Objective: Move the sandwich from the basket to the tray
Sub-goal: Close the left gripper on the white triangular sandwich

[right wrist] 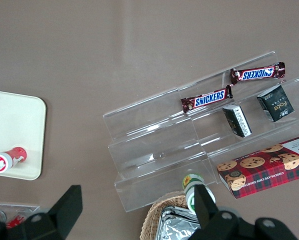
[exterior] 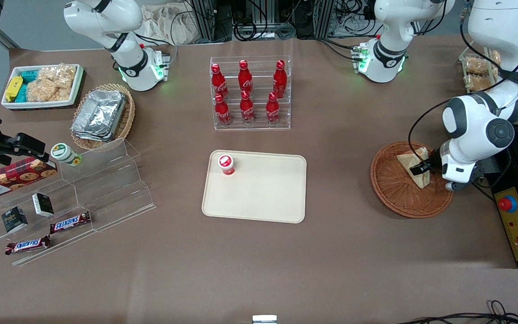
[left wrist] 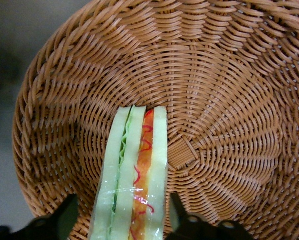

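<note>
Sandwich (exterior: 414,168) in basket (exterior: 394,193), tool (exterior: 425,165) around it, tray (exterior: 268,198) well apart

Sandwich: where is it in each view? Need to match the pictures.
Front view: the sandwich lies in the basket, toward the working arm's end of the table, the left arm's tool over it.
Left wrist view: sandwich cut edge up, between the open tool's fingers, on the basket's weave.
Right wrist view: not in it.
Shared landmark: the basket.
</note>
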`<state>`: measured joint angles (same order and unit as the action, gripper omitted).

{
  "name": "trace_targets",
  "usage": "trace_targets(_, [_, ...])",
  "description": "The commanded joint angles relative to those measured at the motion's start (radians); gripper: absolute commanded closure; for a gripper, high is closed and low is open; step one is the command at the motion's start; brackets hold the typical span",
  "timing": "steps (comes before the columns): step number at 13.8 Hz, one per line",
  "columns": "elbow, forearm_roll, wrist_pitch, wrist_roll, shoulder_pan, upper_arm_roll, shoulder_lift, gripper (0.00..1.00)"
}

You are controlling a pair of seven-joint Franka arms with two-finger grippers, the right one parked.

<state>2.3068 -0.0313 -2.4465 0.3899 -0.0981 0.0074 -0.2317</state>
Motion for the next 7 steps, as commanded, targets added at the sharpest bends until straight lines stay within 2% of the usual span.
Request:
trace_targets(1, [0.019, -0.007, -0.014, 0.010, -0.006, -0.004, 0.020, 0.75])
trace_targets(2, [0.016, -0.007, -0.009, 0.020, -0.006, -0.004, 0.028, 0.83])
trace_targets(5, [-0.007, -0.006, 0.027, 0.038, -0.002, -0.007, 0.075, 0.84])
trace_targets(7, [-0.056, -0.002, 0.119, 0.033, 0.008, -0.015, 0.155, 0.84])
